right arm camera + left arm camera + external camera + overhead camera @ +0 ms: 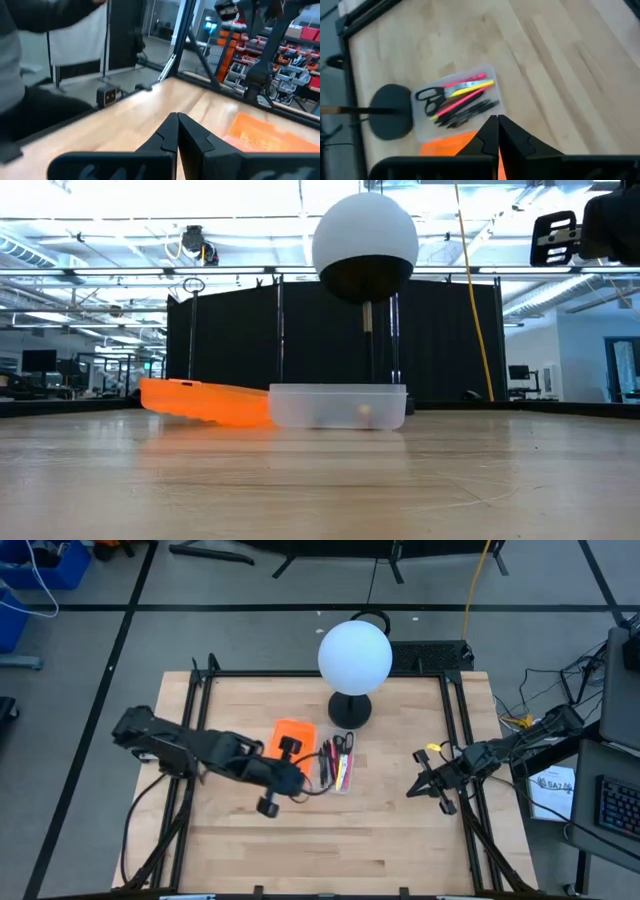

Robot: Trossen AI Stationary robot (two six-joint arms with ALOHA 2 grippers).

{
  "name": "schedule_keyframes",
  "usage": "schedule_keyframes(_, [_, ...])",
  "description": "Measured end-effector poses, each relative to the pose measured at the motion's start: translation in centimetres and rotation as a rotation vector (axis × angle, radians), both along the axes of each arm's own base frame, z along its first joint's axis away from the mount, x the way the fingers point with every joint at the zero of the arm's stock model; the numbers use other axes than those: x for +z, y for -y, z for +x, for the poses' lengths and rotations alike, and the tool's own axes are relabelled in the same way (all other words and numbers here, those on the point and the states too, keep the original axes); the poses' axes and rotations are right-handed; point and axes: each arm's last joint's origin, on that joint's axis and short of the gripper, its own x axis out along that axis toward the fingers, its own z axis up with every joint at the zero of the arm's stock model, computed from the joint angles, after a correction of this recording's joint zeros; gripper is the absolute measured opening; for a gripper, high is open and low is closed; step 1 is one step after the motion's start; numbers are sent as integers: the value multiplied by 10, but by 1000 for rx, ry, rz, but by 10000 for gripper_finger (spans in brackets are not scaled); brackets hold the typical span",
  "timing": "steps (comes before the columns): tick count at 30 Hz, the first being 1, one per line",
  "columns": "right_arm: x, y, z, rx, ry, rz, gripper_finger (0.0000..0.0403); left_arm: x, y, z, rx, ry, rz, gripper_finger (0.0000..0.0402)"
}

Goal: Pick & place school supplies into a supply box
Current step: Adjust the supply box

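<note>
We see the supply box (455,102) holding pens (465,97) and scissors (431,97) mid-worktop (330,840); left gripper (497,131) above, pressed together, empty; right gripper (177,131) likewise, right edge.

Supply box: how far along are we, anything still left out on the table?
Done: scissors, pink, yellow and black pens lie inside the supply box. In hand: nothing; the left claw is shut and empty above it, the right claw shut at the table's right. Left: no loose supplies visible.

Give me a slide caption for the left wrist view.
Left pincer, shut and empty, above the clear supply box holding scissors, pens and pencils.
</note>
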Motion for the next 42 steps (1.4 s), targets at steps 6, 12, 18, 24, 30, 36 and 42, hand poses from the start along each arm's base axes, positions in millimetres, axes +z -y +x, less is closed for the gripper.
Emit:
schedule_keyframes(6, [16, 1, -1, -4, 151, 67, 0, 38, -31, -32, -82, 205, 24, 5])
schedule_keyframes(12, [20, 3, -1, -68, 180, 101, 0, 38, -78, -68, -169, 531, -128, 5])
schedule_keyframes(18, [19, 13, 3, -263, 165, 124, 0, -16, -101, -96, -111, 680, -216, 4])
schedule_keyframes(24, [17, 20, 4, -320, 134, 150, 0, -62, -88, -138, -97, 824, -216, 2])
schedule_keyframes(30, [11, 21, 1, -328, 77, 122, 0, -108, -88, -164, 22, 993, -224, 2])
schedule_keyframes(36, [11, 24, -1, -390, 95, 142, 0, -140, -90, -176, 48, 963, -218, 1])
schedule_keyframes(42, [9, 28, -3, -492, 125, 149, 0, -161, -90, -188, -11, 1032, -252, 1])
